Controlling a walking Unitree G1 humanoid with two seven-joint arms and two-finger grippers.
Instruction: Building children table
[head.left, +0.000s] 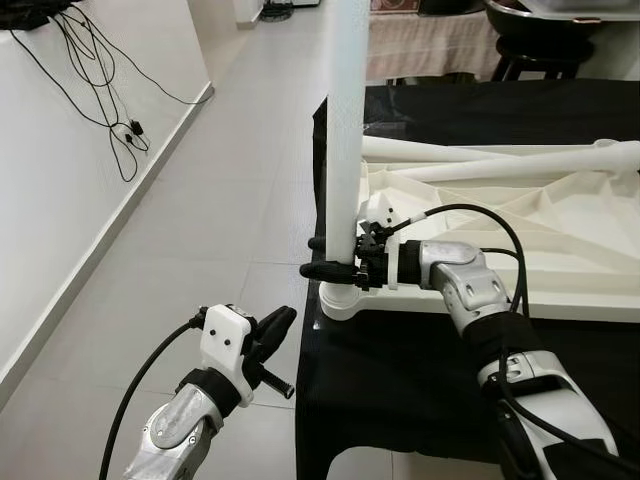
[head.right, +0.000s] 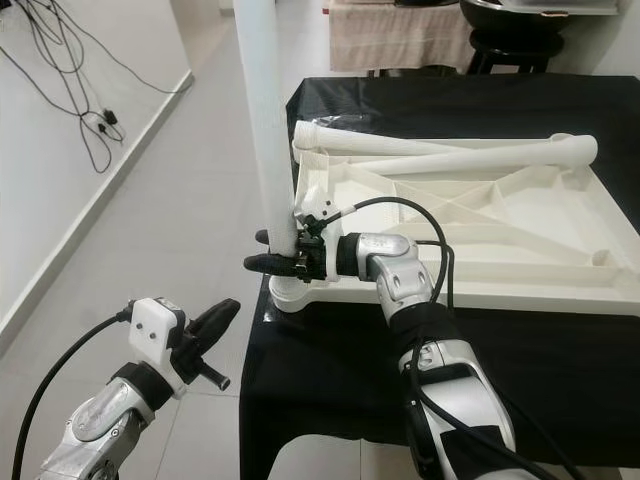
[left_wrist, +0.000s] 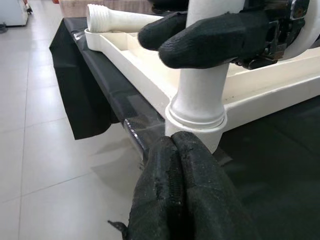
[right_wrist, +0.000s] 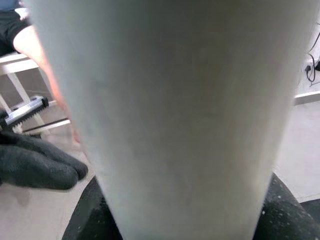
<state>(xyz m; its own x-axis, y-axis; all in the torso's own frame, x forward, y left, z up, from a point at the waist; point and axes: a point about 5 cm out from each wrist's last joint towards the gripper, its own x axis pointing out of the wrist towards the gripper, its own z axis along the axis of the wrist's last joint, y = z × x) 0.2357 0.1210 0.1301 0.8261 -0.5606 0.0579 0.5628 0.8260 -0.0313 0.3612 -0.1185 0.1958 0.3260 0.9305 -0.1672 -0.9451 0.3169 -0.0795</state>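
A white plastic table top (head.left: 560, 305) lies upside down on a table draped in black cloth (head.left: 400, 380). One white leg (head.left: 343, 130) stands upright in the near-left corner socket (left_wrist: 196, 122). My right gripper (head.left: 335, 258) is shut on this leg just above the socket, one black finger on each side. Two more white legs (head.right: 450, 150) lie across the far side of the table top. My left gripper (head.left: 275, 325) hovers over the floor, left of and below the table's corner; its fingers (left_wrist: 175, 190) are pressed together, empty, pointing at the socket.
A white wall with dangling black cables (head.left: 110, 110) runs along the left, with tiled floor (head.left: 220, 200) between it and the table. More furniture (head.left: 540, 40) stands behind the table. Part of a person (right_wrist: 35, 50) beside a white frame appears in the right wrist view.
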